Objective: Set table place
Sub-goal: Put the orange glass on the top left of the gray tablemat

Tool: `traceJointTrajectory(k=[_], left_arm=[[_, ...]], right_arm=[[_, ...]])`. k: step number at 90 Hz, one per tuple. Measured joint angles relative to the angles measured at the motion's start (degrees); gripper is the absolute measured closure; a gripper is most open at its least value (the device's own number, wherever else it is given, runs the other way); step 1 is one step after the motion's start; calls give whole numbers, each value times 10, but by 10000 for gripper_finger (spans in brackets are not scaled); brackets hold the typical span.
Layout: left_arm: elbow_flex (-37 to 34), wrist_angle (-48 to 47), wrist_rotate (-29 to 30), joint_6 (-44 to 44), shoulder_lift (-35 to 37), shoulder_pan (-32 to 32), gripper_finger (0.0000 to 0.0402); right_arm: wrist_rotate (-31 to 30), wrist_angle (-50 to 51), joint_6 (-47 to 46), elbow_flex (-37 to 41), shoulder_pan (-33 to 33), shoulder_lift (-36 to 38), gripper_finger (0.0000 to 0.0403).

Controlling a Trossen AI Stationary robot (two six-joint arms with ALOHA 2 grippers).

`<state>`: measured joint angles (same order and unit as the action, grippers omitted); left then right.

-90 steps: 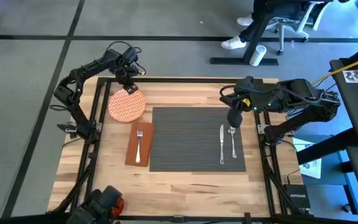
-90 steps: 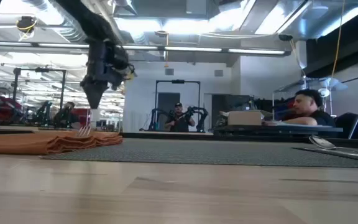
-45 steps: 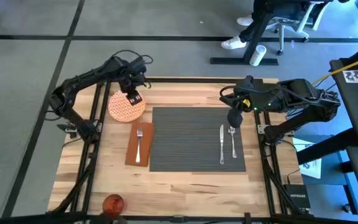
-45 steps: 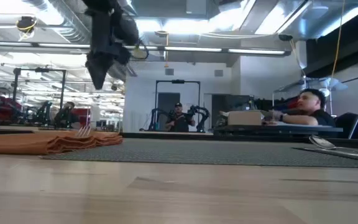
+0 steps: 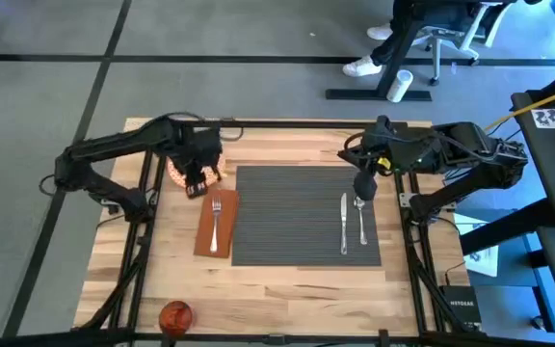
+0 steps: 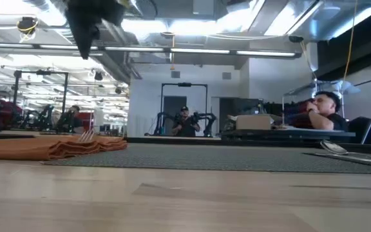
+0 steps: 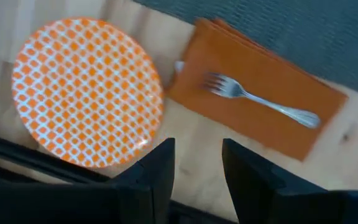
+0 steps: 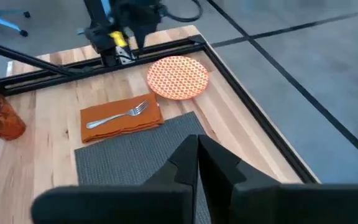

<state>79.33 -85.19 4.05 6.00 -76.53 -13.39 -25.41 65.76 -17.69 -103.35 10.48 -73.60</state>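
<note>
Plate [image 5: 183, 166] sits off the placemat [image 5: 302, 214] at the table's [image 5: 287, 280] far left corner, beneath the left gripper [image 5: 198, 179], fingers spread, empty; probably rigid, slick, breakable; best pinched at its rim; right gripper [image 8: 197, 163] pressed together

Left claw [image 5: 198, 183] apart, empty; right claw [image 5: 362, 185] closed.

- You have one table [image 5: 287, 280].
- One placemat [image 5: 287, 217].
- One plate [image 7: 86, 93].
- One napkin [image 5: 208, 231].
- One fork [image 7: 260, 99].
- One knife [image 5: 343, 224].
- One spoon [image 5: 361, 218].
- One cup [image 5: 175, 315].
- Two arms.
</note>
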Motion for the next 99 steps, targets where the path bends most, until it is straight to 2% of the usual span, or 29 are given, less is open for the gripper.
traceJointTrajectory(k=[16, 52, 63, 78, 99], left_arm=[[0, 3, -5, 55, 9, 80, 284], [0, 62, -5, 71, 9, 233, 284], [0, 79, -5, 71, 8, 267, 284], [0, 79, -9, 84, 8, 312, 284], [-3, 78, -37, 86, 7, 405, 284]], right_arm=[[1, 0, 0, 0, 0, 0, 403], [12, 5, -9, 0, 0, -38, 402], [60, 8, 8, 0, 0, -70, 402], [69, 18, 15, 0, 0, -105, 402], [68, 23, 14, 0, 0, -99, 402]])
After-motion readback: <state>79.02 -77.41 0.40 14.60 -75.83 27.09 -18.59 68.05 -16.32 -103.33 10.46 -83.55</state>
